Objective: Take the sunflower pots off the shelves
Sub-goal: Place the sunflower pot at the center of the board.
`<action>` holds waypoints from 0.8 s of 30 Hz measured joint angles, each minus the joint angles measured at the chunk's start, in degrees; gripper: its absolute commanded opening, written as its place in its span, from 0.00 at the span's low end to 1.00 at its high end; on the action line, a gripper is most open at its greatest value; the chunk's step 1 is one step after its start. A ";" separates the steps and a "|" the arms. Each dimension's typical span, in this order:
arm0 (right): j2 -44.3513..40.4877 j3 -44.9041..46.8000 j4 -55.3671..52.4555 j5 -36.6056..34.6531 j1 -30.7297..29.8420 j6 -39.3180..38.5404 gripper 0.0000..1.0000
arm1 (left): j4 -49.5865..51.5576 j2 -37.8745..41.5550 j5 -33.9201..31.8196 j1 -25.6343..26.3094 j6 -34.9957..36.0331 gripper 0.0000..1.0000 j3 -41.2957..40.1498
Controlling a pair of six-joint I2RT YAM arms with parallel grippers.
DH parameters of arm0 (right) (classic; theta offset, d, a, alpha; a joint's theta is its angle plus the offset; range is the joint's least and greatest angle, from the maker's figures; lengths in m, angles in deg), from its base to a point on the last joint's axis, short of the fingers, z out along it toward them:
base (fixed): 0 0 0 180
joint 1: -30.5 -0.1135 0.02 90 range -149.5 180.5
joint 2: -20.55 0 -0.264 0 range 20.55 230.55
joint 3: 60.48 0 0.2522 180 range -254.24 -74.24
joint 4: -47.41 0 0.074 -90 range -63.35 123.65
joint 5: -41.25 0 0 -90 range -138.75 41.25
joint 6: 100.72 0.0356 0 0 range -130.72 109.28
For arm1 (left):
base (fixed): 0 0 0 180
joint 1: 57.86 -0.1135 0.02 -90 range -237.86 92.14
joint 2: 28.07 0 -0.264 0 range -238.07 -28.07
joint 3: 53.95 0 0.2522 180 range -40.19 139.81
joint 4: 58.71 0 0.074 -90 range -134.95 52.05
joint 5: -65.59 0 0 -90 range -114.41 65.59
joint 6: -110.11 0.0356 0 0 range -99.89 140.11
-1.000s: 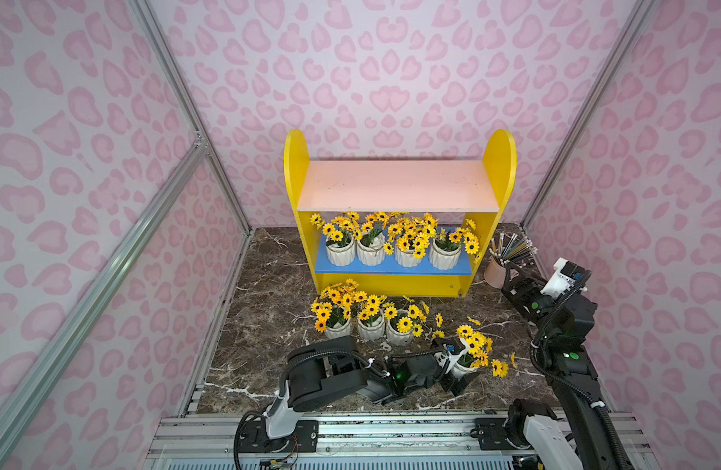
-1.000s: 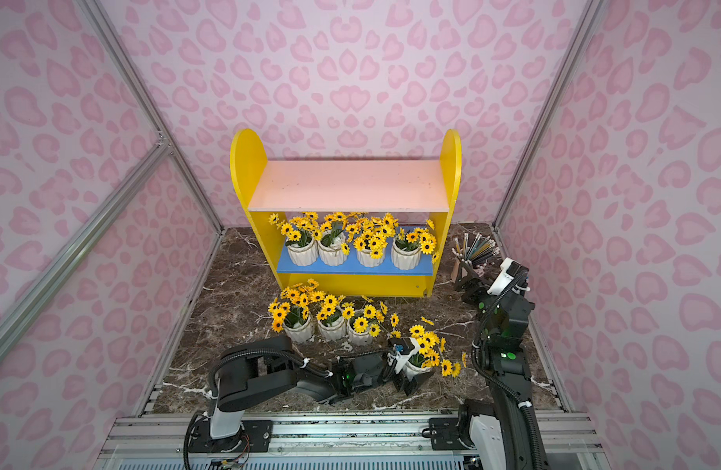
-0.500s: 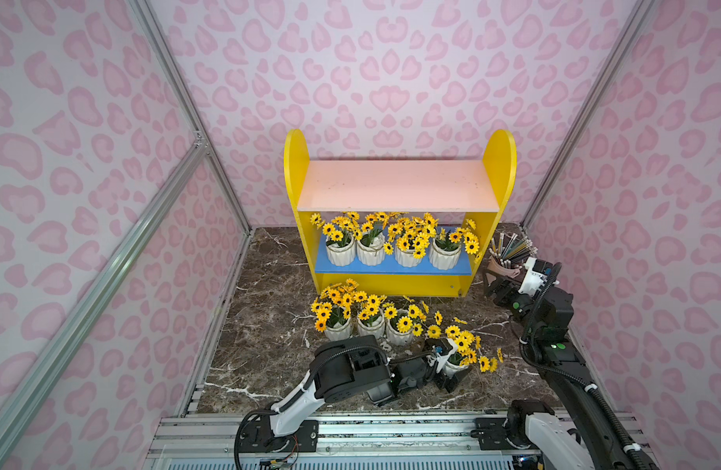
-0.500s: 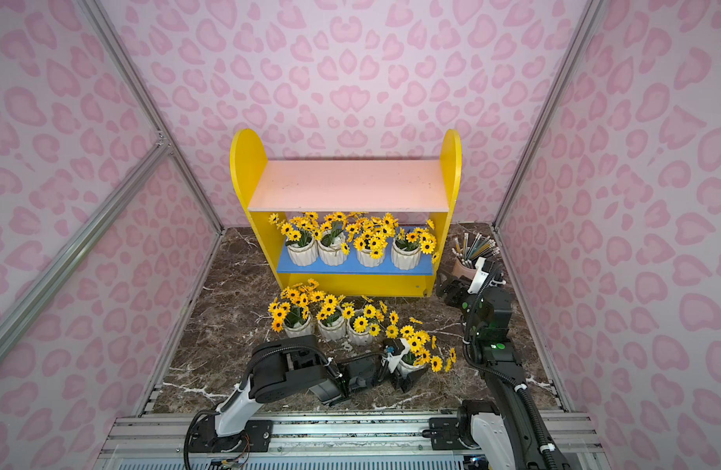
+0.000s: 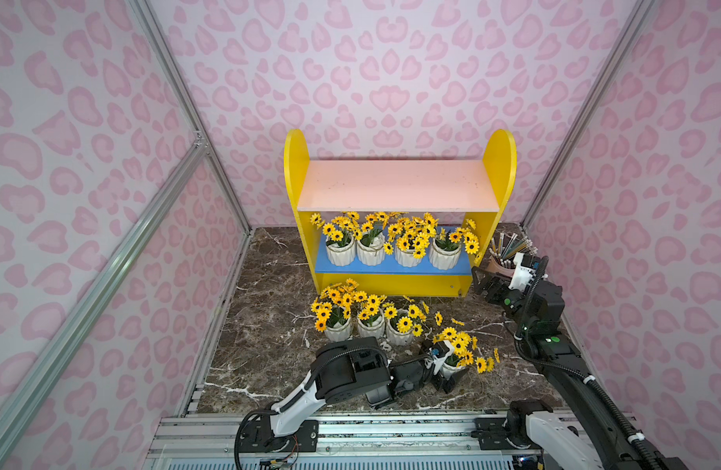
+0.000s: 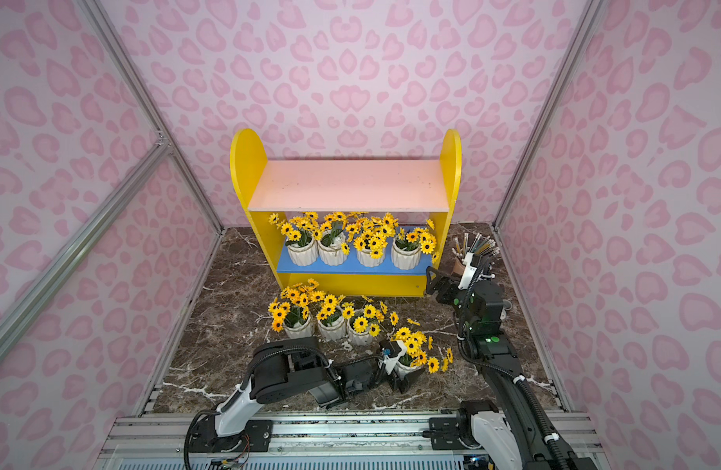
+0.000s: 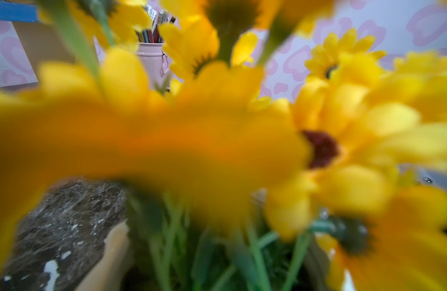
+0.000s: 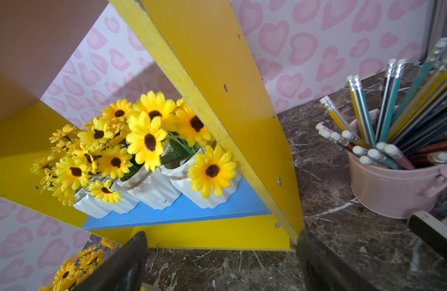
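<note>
Four sunflower pots (image 5: 407,256) stand on the blue lower board of the shelves (image 5: 501,162). Three pots (image 5: 371,327) stand in a row on the worktop (image 5: 269,309) just in front, and an eighth pot (image 5: 458,346) sits low beside that row, clamped in the left pincer (image 5: 444,372), probably to extend the row. The right pincer (image 8: 221,241), jaws wide apart and empty, faces the shelves' right corner near the pencil cup (image 8: 394,191), seemingly lining up for the nearest shelved pot.
</note>
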 measured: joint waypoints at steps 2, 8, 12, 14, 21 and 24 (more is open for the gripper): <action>0.11 -0.09 -0.61 -0.83 -0.26 -0.42 0.97 | 0.20 -0.04 -0.48 0.09 0.11 0.88 0.15; -0.59 -0.04 -1.92 -1.22 -0.44 -1.42 0.98 | -0.83 -2.16 -1.16 0.04 0.04 0.91 2.10; -0.66 0.57 -2.51 -1.20 -0.44 -1.42 0.98 | -0.39 -2.86 -1.40 0.07 -0.39 0.98 3.08; -0.63 0.57 -2.58 -1.20 -0.48 -1.44 0.98 | 2.16 -3.34 -0.83 0.11 -0.42 0.98 3.06; -0.42 0.00 -4.44 -1.18 -0.48 -2.03 0.98 | 4.61 -2.43 -1.55 0.61 -0.13 0.98 3.06; -0.28 -0.92 -5.18 -1.16 -0.48 -2.08 0.98 | 6.95 -1.18 -2.45 1.01 -0.09 0.98 2.89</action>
